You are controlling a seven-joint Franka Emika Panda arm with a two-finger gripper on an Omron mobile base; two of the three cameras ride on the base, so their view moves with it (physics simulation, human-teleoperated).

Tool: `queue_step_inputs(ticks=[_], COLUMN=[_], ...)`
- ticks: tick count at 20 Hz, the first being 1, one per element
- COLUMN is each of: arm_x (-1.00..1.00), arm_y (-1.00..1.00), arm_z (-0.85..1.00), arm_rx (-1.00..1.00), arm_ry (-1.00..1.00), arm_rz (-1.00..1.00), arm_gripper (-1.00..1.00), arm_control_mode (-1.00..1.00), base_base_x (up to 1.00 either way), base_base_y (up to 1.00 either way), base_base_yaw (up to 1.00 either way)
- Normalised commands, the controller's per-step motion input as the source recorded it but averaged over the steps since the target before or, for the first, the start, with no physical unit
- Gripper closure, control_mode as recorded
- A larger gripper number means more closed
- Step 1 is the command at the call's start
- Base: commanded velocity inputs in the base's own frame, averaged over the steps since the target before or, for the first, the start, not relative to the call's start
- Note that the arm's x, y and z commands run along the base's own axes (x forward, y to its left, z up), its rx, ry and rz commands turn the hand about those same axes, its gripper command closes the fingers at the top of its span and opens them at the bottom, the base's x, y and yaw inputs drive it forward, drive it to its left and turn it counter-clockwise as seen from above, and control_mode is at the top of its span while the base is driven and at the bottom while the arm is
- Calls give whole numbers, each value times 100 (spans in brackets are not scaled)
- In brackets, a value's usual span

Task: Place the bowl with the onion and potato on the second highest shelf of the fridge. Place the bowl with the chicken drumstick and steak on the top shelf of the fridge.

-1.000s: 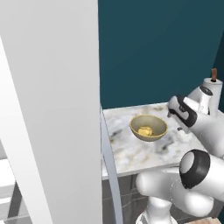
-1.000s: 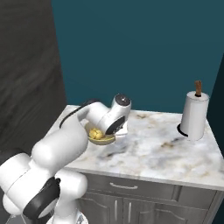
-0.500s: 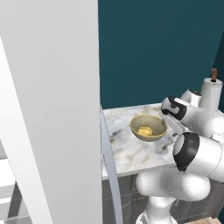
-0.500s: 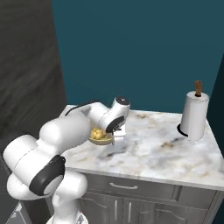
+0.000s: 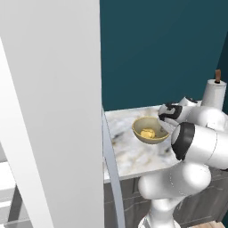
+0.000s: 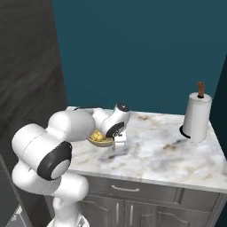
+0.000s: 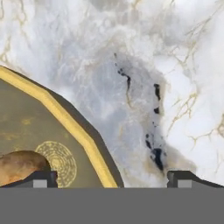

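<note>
On the marble worktop (image 6: 168, 150), near its fridge-side end, sits the tan bowl (image 5: 150, 130) with yellow lumps inside. Gripper (image 7: 112, 178) hangs low at the bowl's rim, fingers spread wide, one fingertip (image 7: 41, 178) over the bowl's inside, the other over bare marble. Nothing held. Paper towel roll (image 6: 197, 117) stands well apart at the far end.

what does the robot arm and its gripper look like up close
The arm is glossy white, built of rounded bulbous segments with dark grey to black bands at the joints. The gripper has two small dark finger tips, blocky and squared, each with a lighter grey patch. No cables or markings show.
</note>
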Motion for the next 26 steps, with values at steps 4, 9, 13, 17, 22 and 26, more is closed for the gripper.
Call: queue_step_inputs(ticks=[4,9,13,17,22,26], arm_x=[24,7,-3,-56,-83,-100], arm_y=[6,12,0,0,0,0], arm_z=[-32,-8,0,22,80,100], arm_rx=[0,-2,0,0,0,0], arm_ry=[0,1,-1,-14,-25,-29], arm_rz=[0,0,0,-3,-5,-2], arm_gripper=[-100,100,100,100,100,100], arm_control_mode=[-100,-100,-100,-100,-100,-100], base_base_x=[0,0,0,0,0,0], base_base_y=[0,0,0,0,0,0], base_base_yaw=[0,0,0,0,0,0])
